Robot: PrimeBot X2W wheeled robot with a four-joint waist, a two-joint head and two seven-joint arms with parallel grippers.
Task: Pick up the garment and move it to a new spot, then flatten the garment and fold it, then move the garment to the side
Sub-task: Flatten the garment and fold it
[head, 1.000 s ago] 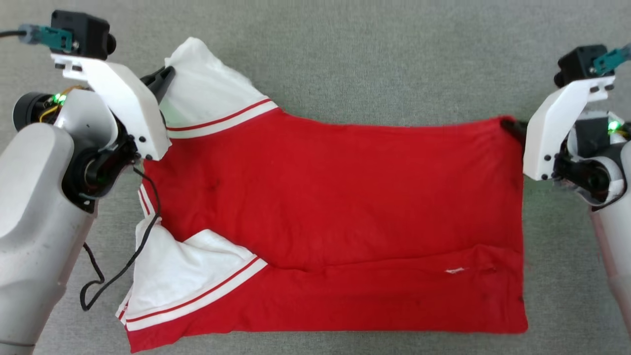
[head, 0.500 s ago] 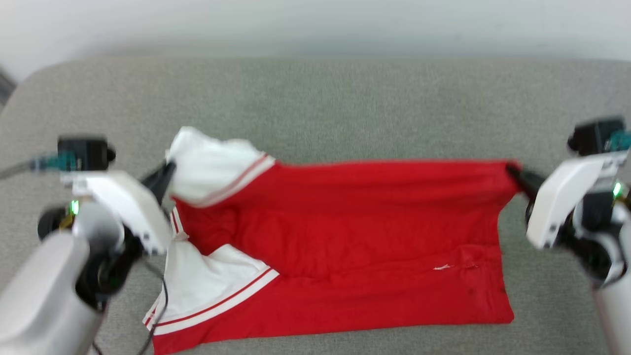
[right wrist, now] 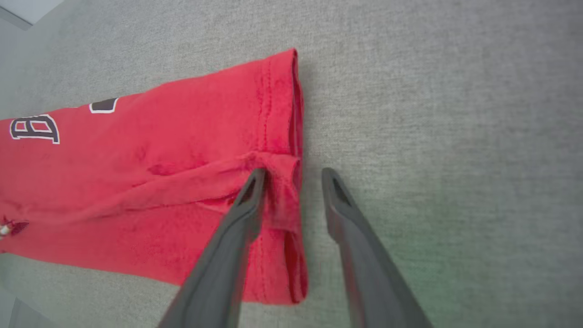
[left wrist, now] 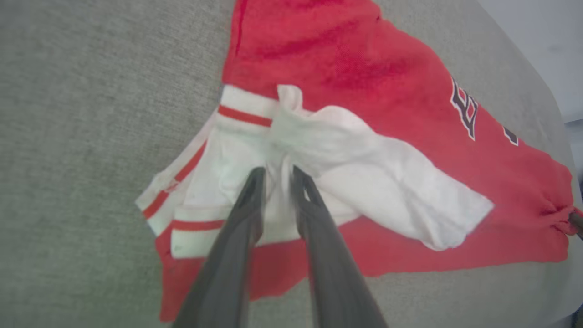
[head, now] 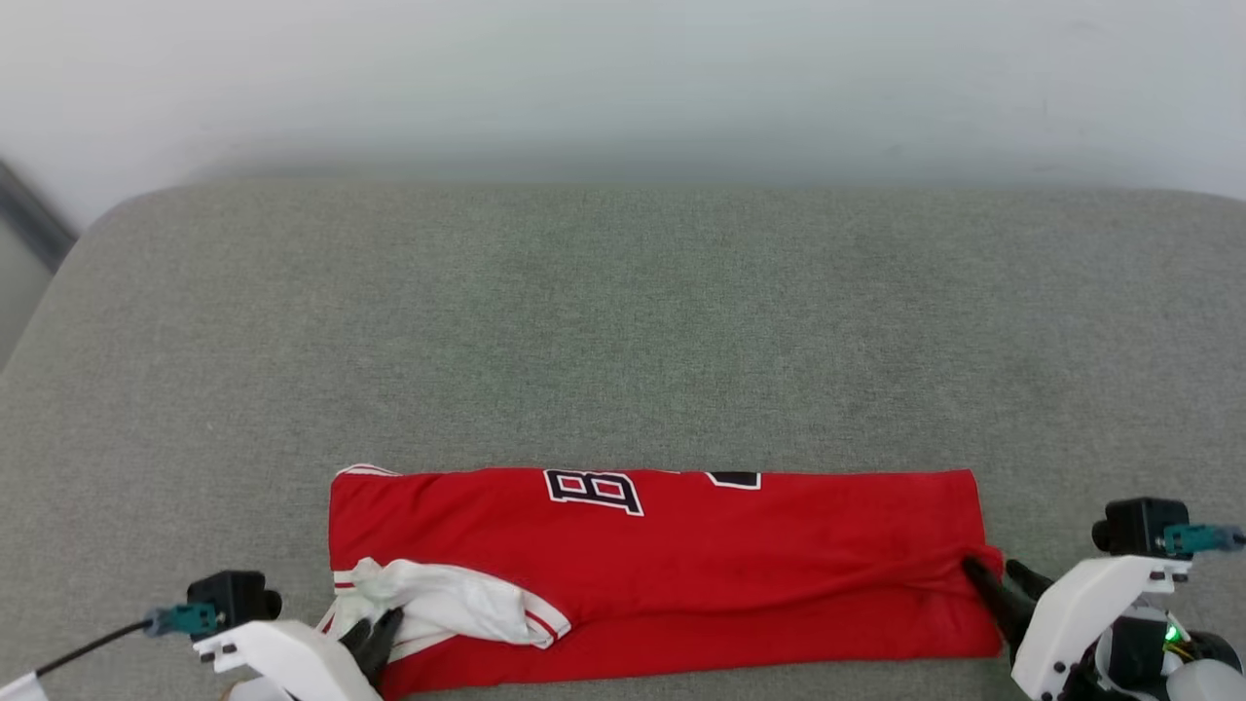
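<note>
- A second ago the garment (head: 681, 555) lay spread broad, its far edge pinched at both ends. Now that edge is drawn over to the near side, and the shirt is a long, narrow red band.
- The head view has tipped up as well, so part of that shift is the camera's.
- The black, white-edged print (head: 594, 490) peeps out along the far fold, cut off by it.
- The left claw (head: 373, 623) was clamped on the white sleeve (head: 438, 604). In its wrist view the left claw (left wrist: 277, 169) has its fingers a narrow slit apart, tips at the bunched sleeve (left wrist: 364, 182). This looks like a grip letting go.
- The right claw (head: 988, 567) sits at the band's other end. Its wrist view shows the right claw (right wrist: 291, 171) with fingers plainly apart. One finger touches the puckered hem corner (right wrist: 278, 166) and the other stands over bare grey cloth, so nothing is clamped.
- My reading is that the first lengthwise fold is laid and both ends are being released.
- The sleeve lies crumpled on top and the hem corner is gathered, so some smoothing seems due. After that come a cross fold and the move to the side.
- The garment rests near the front edge of the counter (head: 623, 321), a grey, cloth-covered top with rounded corners and plenty of room beyond the garment.
- A plain pale wall (head: 623, 78) rises behind it.
</note>
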